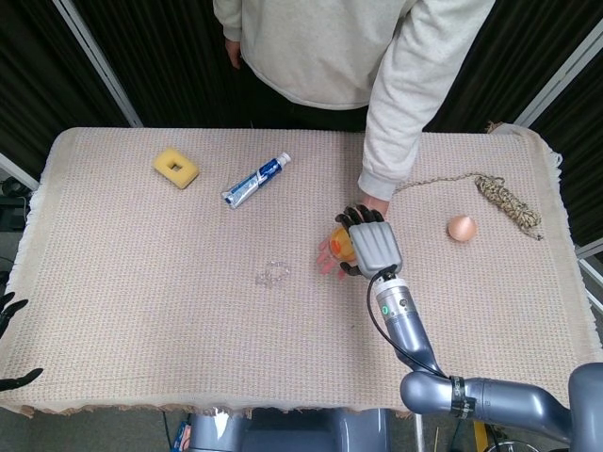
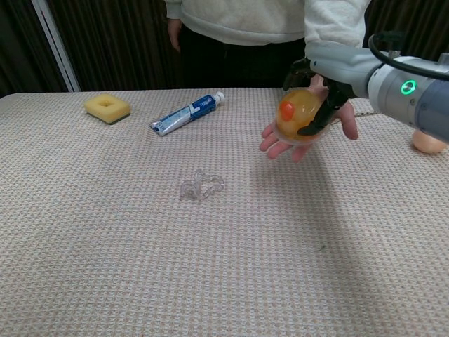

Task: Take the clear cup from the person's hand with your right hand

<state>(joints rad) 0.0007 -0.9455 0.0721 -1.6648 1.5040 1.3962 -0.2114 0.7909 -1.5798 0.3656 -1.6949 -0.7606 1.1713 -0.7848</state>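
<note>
The clear cup [image 2: 298,116] with orange and yellow contents lies on the person's upturned palm [image 2: 280,147] above the table's right-centre. My right hand [image 2: 337,67] reaches over it from the right. Its dark fingers curl over the cup's top and far side, and the thumb presses against the near right side. From the head view my right hand [image 1: 374,247] covers only the right part of the cup [image 1: 339,243]. At the table's near left corner my left hand [image 1: 11,348] holds nothing, fingers apart.
A yellow sponge [image 1: 176,167] and a blue toothpaste tube [image 1: 256,180] lie at the back left. A small clear plastic piece [image 1: 273,275] sits mid-table. An egg-like object [image 1: 461,228] and a coil of rope [image 1: 504,198] lie at the right.
</note>
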